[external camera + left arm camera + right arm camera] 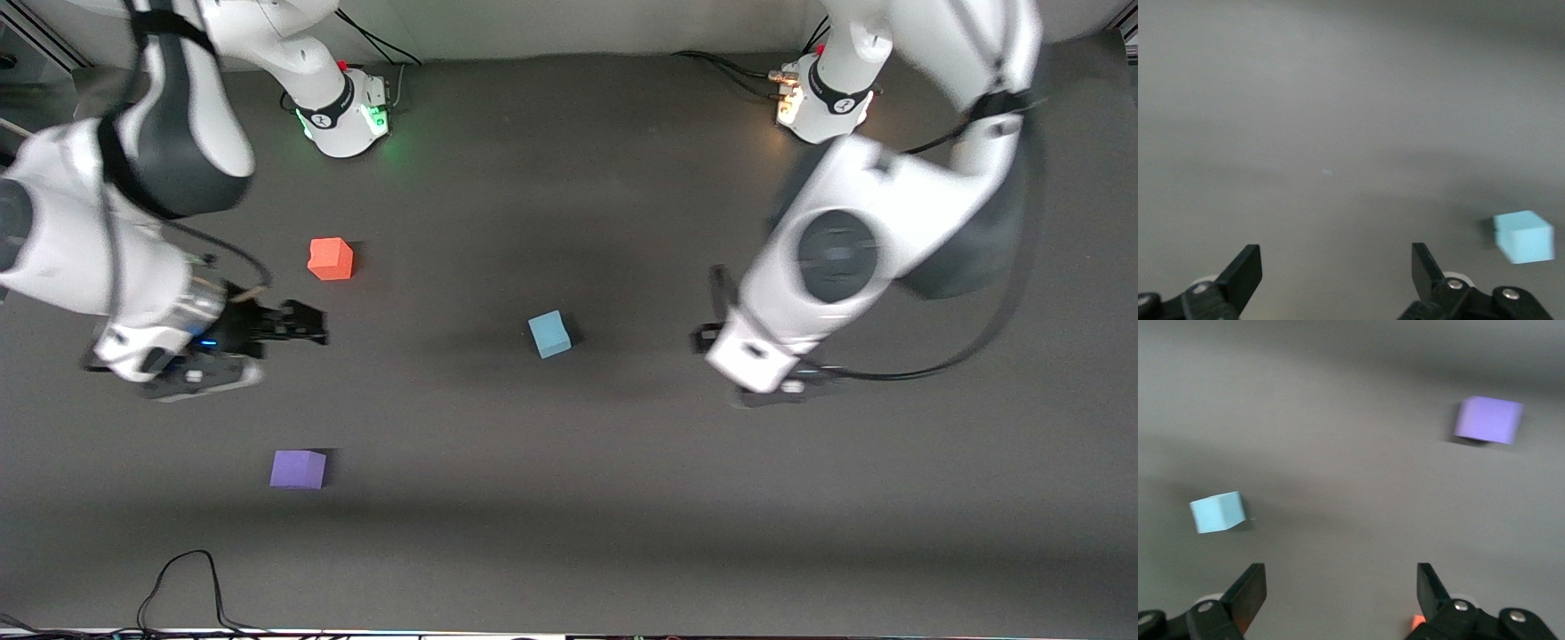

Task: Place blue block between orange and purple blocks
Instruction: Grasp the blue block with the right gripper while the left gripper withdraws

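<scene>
Cables (191, 587) are seen along the dark grey table (569, 498) edge nearest the front camera. The small light sky-blue matte cube (550, 334) rests alone mid-table, tilted askew. The orange-red matte cube (331, 259) and violet-purple matte cube (298, 468) lie toward the right arm's end, well apart. The right gripper (307, 324) hovers between them, jaws spread, empty. The left gripper (1337, 270) is held wide open, empty, high above the table.

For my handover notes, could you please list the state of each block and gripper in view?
blue block: on the table, untouched, not between the other two
orange block: on the table, free
purple block: on the table, free
left gripper: jaws open, empty
right gripper: jaws open, empty, between orange and purple blocks
</scene>
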`<state>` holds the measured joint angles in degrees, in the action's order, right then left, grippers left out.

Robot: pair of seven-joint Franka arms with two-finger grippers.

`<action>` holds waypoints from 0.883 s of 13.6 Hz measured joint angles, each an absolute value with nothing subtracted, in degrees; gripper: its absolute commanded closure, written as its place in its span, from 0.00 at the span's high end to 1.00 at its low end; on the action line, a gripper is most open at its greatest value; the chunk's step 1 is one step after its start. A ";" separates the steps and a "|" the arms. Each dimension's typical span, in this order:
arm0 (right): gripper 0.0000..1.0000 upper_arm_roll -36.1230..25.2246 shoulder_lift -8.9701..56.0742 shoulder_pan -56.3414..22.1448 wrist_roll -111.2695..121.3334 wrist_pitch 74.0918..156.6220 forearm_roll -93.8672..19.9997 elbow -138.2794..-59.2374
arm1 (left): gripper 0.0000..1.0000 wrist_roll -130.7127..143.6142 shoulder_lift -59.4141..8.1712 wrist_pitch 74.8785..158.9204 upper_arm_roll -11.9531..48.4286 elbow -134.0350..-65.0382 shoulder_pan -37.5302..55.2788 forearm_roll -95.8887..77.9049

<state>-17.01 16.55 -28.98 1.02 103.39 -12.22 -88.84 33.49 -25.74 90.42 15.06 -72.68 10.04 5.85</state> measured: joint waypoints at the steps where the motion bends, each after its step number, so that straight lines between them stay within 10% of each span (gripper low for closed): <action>1: 1.00 -16.91 18.15 -31.31 1.02 103.91 -12.51 -87.95 | 1.00 29.70 -22.69 90.38 15.05 -75.43 6.32 5.46; 12: 1.00 -16.72 37.81 -49.64 0.86 123.81 -20.56 -86.75 | 1.00 9.76 -4.21 89.75 7.84 -92.70 -5.40 5.03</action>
<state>-16.72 37.81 -49.64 0.86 123.81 -20.56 -86.75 9.76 -4.21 89.75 7.84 -92.70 -5.40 5.03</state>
